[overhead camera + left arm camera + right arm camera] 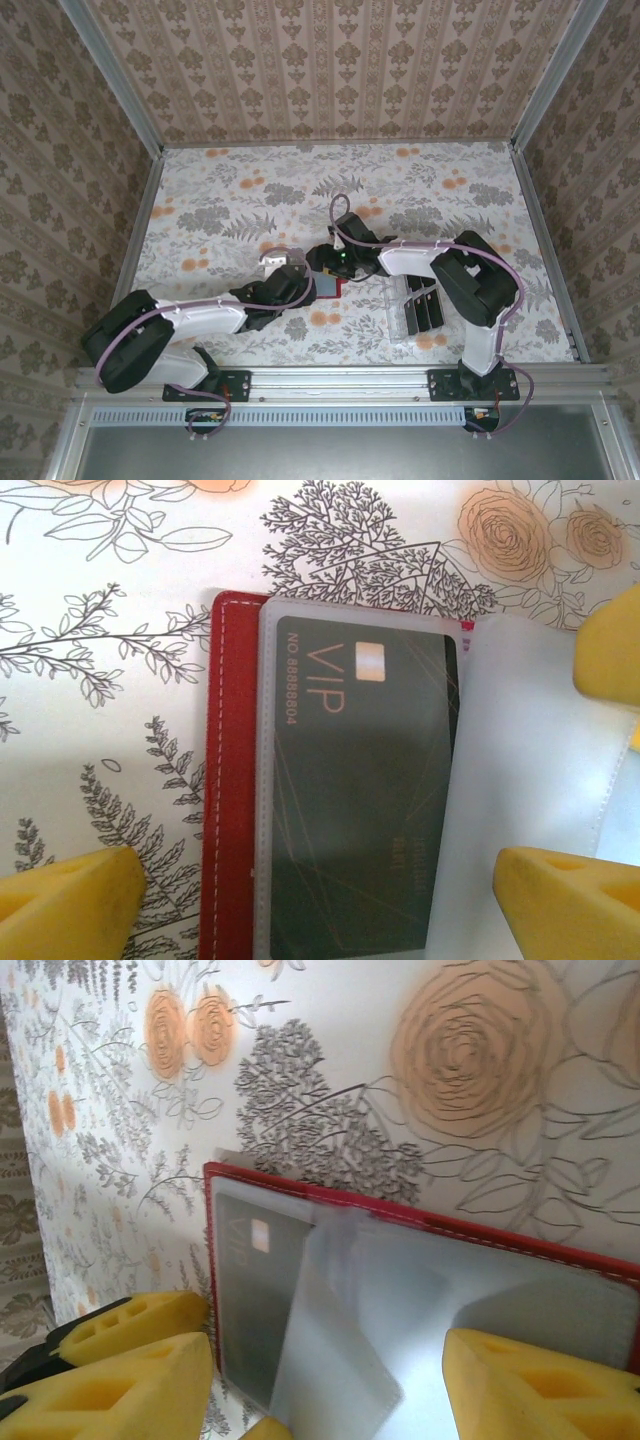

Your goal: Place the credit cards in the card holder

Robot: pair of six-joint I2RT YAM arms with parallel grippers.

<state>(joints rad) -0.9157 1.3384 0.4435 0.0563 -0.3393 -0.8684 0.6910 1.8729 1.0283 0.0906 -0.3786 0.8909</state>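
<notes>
The red card holder [232,780] lay opened flat on the flower-printed counter [230,200], midway between the two arms, so that its clear plastic sleeves [540,780] faced up for loading. One black credit card [360,800], matt with a gilt chip and "VIP" lettering, sat inside the sleeve next to the stitched red edge.

The left arm's fingers [70,905], blunt yellow wedges, were spread to their widest, one just outside the holder's red edge and the other over its clear sleeves, gripping nothing. They were placed, I judge, to steady the case or press it down. The right arm's fingers [540,1385] were also apart, with nothing pinched between them, low over the sleeves. There one thin leaf [335,1300] curled up off the rest, likely the pocket meant for the next card.

The holder looked leathery with pale stitching, and the sleeves were soft, glossy and floppy. To the right, well apart from the holder, more black cards [428,306] stood on edge in a clear slotted tray [397,300], not yet moved.
</notes>
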